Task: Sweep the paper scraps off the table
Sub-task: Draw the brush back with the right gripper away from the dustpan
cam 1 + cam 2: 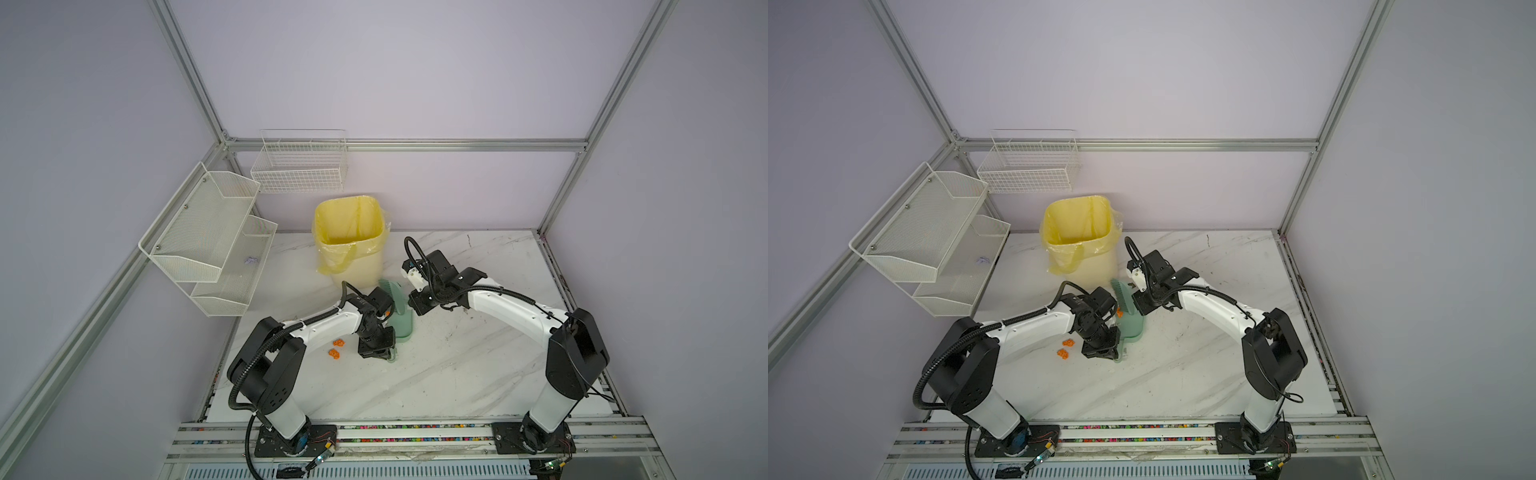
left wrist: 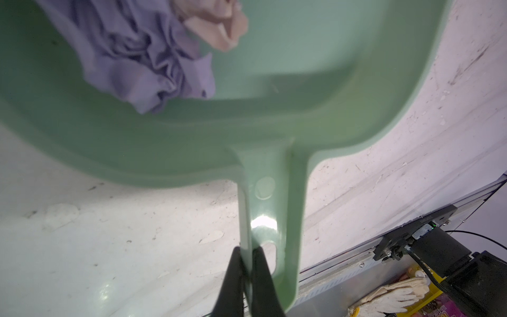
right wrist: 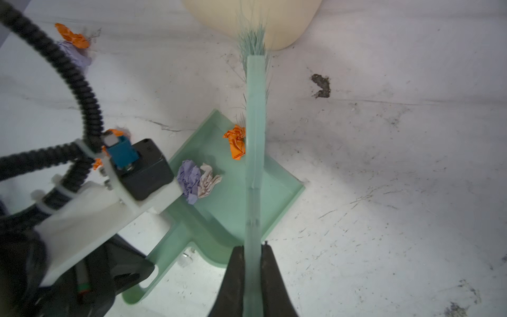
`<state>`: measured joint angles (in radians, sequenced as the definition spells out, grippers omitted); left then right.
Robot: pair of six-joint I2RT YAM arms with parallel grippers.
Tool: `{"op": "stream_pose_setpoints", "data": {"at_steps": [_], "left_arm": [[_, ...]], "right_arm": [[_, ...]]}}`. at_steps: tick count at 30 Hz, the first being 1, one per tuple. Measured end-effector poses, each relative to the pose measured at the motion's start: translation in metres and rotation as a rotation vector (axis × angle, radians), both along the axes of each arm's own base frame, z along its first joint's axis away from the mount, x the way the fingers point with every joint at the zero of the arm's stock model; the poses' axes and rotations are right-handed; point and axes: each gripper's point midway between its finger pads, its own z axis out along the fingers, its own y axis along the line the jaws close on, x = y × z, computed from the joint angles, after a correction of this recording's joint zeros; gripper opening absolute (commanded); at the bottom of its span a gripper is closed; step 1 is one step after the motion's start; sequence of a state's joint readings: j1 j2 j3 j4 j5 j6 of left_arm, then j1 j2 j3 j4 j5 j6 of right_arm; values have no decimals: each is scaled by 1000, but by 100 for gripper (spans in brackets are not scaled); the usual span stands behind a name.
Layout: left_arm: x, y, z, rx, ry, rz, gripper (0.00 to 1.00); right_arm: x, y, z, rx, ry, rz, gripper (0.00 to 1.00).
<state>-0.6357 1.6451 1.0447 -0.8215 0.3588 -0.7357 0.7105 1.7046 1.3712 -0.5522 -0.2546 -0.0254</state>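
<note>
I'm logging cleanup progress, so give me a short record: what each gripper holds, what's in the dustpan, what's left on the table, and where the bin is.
left gripper: shut on dustpan handle
right gripper: shut on brush handle
in dustpan: lilac scrap, pale scrap, orange scrap
loose on table: two orange scraps beside the left arm; orange and lilac pair past the dustpan
bin: yellow-lined, upright, beyond the dustpan

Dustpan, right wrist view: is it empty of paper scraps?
No, a lilac scrap and a pale scrap lie inside the green dustpan.
</note>
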Motion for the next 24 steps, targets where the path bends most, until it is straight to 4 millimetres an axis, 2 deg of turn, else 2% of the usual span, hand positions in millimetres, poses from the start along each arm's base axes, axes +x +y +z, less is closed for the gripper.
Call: {"op": "stream_pose_setpoints", "data": {"at_steps": [7, 12, 19, 24], "left_arm": [[-1, 3, -1, 14, 2, 1, 0], [0, 5, -2, 23, -3, -5, 0], [1, 10, -3, 43, -9, -10, 0], [2, 13, -4, 62, -17, -7, 0]], "right_arm": [[-22, 3, 6, 43, 52, 83, 0], [-30, -6, 14, 35, 49, 75, 0], [-22, -29, 58, 50, -74, -46, 0], [-10, -43, 63, 53, -83, -134, 0]]}}
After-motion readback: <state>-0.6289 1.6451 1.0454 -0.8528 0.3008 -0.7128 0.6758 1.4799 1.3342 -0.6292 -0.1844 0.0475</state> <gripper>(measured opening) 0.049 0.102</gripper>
